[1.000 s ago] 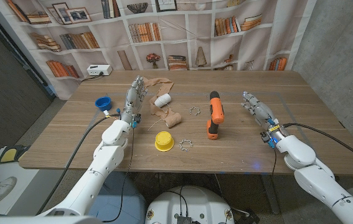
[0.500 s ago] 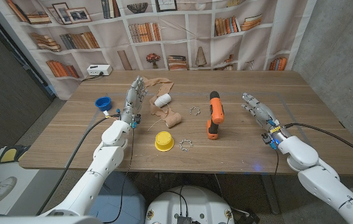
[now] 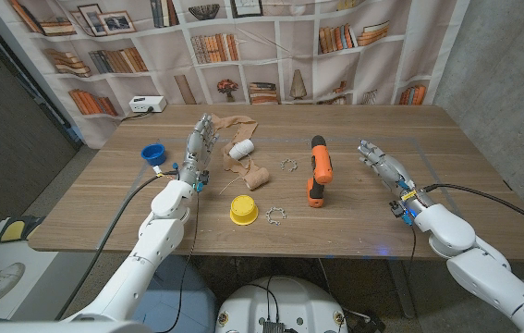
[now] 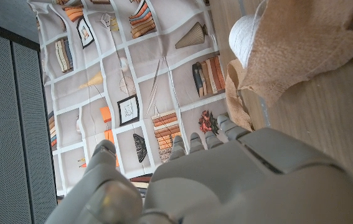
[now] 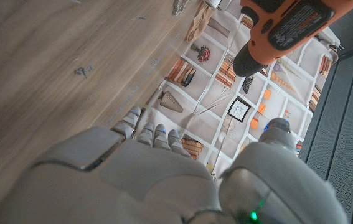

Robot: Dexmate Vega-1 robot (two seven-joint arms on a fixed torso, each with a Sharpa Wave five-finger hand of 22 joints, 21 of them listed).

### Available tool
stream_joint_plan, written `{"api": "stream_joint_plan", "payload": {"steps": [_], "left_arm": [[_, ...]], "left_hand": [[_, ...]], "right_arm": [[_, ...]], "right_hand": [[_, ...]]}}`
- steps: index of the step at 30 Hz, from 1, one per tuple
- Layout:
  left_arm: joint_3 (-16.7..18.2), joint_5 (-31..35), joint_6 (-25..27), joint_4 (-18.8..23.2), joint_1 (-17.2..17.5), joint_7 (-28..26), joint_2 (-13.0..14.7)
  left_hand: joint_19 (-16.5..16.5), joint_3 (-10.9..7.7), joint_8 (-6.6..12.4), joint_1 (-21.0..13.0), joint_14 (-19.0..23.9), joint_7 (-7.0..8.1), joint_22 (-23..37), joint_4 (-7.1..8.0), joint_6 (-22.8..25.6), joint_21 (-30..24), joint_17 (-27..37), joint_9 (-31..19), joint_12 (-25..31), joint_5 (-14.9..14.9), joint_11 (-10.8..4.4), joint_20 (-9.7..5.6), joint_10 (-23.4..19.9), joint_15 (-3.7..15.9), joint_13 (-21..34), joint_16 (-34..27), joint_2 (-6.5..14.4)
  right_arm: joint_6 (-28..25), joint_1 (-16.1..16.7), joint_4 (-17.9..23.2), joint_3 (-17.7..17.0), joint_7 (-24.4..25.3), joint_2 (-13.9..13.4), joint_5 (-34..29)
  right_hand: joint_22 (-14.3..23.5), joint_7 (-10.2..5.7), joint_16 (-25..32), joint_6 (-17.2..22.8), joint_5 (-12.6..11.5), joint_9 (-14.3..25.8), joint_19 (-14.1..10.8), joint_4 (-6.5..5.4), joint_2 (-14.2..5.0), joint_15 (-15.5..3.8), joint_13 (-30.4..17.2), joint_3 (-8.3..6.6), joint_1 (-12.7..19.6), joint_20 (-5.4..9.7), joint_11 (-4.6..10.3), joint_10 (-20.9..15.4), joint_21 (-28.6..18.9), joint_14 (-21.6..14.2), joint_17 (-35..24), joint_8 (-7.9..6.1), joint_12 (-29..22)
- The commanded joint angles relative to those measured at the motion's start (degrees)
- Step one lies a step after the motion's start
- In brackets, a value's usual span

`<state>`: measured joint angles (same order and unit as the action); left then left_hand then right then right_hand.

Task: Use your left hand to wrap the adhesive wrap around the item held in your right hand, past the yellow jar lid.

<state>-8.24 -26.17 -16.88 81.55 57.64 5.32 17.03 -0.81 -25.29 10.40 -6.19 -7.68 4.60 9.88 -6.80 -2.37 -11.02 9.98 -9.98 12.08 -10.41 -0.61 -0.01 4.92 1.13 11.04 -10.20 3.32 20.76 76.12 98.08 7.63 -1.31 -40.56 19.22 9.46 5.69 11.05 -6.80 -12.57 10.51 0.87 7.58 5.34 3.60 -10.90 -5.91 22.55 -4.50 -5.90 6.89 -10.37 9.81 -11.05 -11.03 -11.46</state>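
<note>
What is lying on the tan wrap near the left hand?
A white roll lies on the crumpled tan wrap, beside the left hand. Whatever the wrap's folds cover cannot be seen.

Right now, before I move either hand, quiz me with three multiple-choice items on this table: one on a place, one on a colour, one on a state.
1. Where does the yellow jar lid lie?
A. near the table's front edge, ahead of the tan wrap
B. on the drill
C. in the blue funnel

2. What colour is the drill?
A. green
B. orange and black
C. white

3. What does the right hand hold?
A. the drill
B. the lid
C. nothing

Answers: 1 A, the lid sits beside a grey ring toward the front edge. 2 B, its body is orange with black parts. 3 C, the hand is apart from the drill, fingers extended.
</note>
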Motion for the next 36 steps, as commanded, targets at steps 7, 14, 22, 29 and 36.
{"api": "stream_joint_plan", "payload": {"steps": [7, 14, 22, 29, 36], "left_arm": [[-0.2, -0.2, -0.2, 1.4, 1.0, -0.9, 0.3], [-0.4, -0.2, -0.4, 1.3, 1.1, -0.9, 0.3], [-0.5, -0.2, -0.4, 1.6, 1.3, -1.0, 0.3], [-0.6, -0.1, -0.3, 2.0, 1.5, -1.4, 0.3], [-0.8, 0.0, -0.1, 2.3, 1.5, -1.6, 0.4]], "left_hand": [[0.1, -0.04, 0.15, -0.4, -0.2, -0.02, 0.1, -0.26, 0.5, 0.0, 0.2, -0.1, 0.1, 0.2, 0.15, -0.13, 0.0, -0.30, 0.1, -0.2, 0.3], [0.1, -0.04, 0.15, -0.4, -0.2, -0.05, 0.1, -0.27, 0.5, 0.0, 0.2, -0.1, 0.2, 0.2, 0.35, -0.15, -0.1, -0.28, 0.1, -0.2, 0.3], [0.1, -0.05, 0.14, -0.4, -0.2, 0.00, 0.1, -0.29, 0.5, 0.0, 0.2, -0.1, 0.2, 0.2, 0.13, -0.13, -0.1, -0.32, 0.1, -0.2, 0.4], [0.1, -0.07, 0.13, -0.4, -0.2, -0.03, 0.1, -0.30, 0.5, 0.0, 0.2, -0.1, 0.1, 0.2, 0.19, -0.10, 0.0, -0.33, 0.1, -0.3, 0.4], [0.1, -0.10, 0.13, -0.4, -0.2, -0.04, 0.1, -0.32, 0.5, 0.0, 0.2, -0.1, 0.1, 0.2, 0.09, -0.11, 0.0, -0.25, 0.1, -0.2, 0.5]], "right_arm": [[0.6, 3.1, 2.1, -0.7, 1.4, -2.2, -0.1], [0.7, 4.3, 2.9, -1.2, 1.4, -3.2, -0.2], [1.2, 4.9, 3.1, -1.3, 1.6, -3.4, -0.1], [1.7, 5.3, 3.5, -1.2, 2.1, -3.7, -0.9], [2.2, 5.9, 3.6, -0.9, 2.4, -3.8, -1.0]], "right_hand": [[0.2, -0.65, 0.4, 0.0, -0.6, 0.2, -0.1, -0.11, 0.85, -0.70, -0.2, 0.66, -0.4, 0.14, 0.59, -0.4, -0.4, 3.5, -0.3, -0.09, -0.3], [0.2, -0.87, 0.5, 0.1, -0.7, 0.2, -0.1, -0.19, 0.96, -0.79, -0.2, 0.83, -0.5, 0.11, 0.79, -0.5, -0.4, 3.4, -0.3, -0.12, -0.3], [0.2, -1.01, 0.5, 0.1, -0.8, 0.2, -0.1, -0.22, 1.07, -0.83, -0.3, 0.99, -0.5, 0.04, 0.88, -0.5, -0.4, 3.4, -0.3, -0.12, -0.3], [0.2, -1.02, 0.5, 0.1, -0.9, 0.2, -0.3, -0.22, 1.14, -0.95, -0.3, 1.10, -0.4, 0.07, 0.92, -0.6, -0.4, 3.2, -0.3, -0.12, -0.3], [0.2, -1.15, 0.9, 0.1, -1.4, 0.2, -1.2, 0.06, 1.41, -1.80, -0.3, 1.32, 0.4, 0.02, 1.75, -2.5, -0.7, 2.1, -0.2, -0.12, -1.0]]}}
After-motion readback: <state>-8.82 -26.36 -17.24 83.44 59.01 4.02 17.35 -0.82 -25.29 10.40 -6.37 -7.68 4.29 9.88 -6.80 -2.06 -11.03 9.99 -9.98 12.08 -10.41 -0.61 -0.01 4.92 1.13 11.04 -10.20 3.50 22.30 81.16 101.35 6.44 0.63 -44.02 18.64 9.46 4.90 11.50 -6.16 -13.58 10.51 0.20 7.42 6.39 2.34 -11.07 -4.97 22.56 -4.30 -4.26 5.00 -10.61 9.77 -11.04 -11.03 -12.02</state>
